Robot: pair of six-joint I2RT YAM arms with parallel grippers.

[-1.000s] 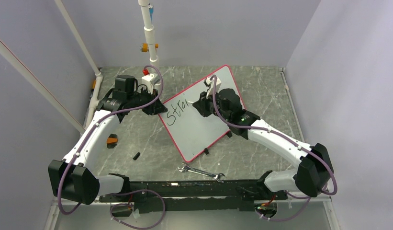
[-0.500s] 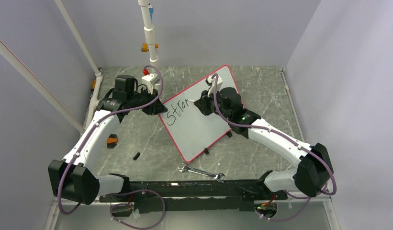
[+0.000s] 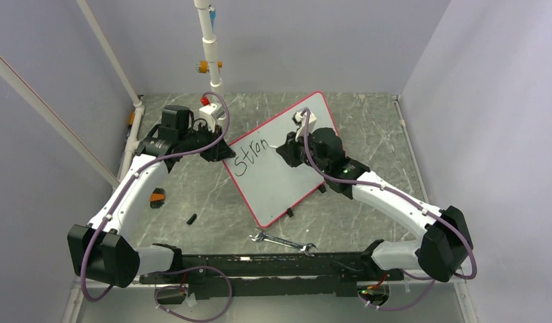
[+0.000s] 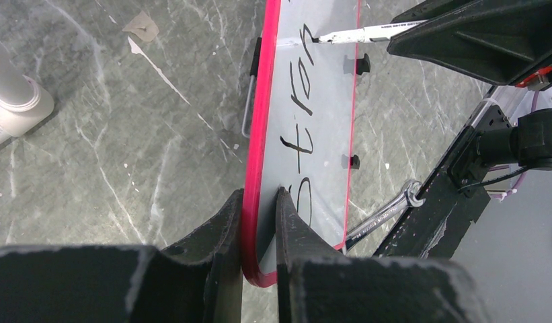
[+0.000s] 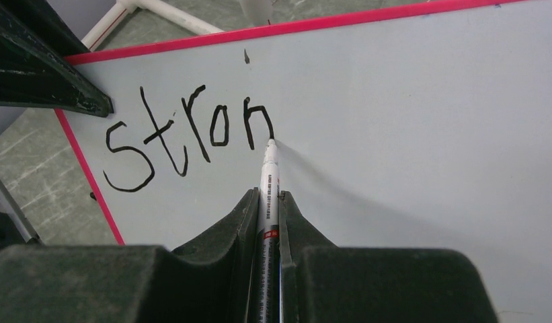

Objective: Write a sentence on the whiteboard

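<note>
Your whiteboard [image 3: 286, 168] lies skewed across the middle of the counter [image 3: 192, 188], with one rounded corner pointing at the back wall. It is a flat, smooth white sheet with a thin pink-red rim and small black feet along its edges. The counter under it is grey stone-look with pale veins.

Your left jaws are pinched narrow on the board's rim at its left edge, one finger on the white face and one behind the rim, just beside the "S".

Your right jaws are closed on a slim white marker [image 5: 268, 195], which sticks out straight between the fingers. Its black tip touches the board at the foot of the last stroke.

The sentence [image 5: 192, 134] reads "Stron": black, uneven handwritten letters in one line near the board's upper-left edge. The rest of the white face is bare, apart from a small dark dash above the "o".

A shiny metal wrench [image 3: 283, 241] lies on the counter just near the board's closest corner, apart from it. A small black piece [image 3: 191, 219] and an orange-and-black piece [image 3: 156, 197] lie to the left, well apart from the board.
</note>
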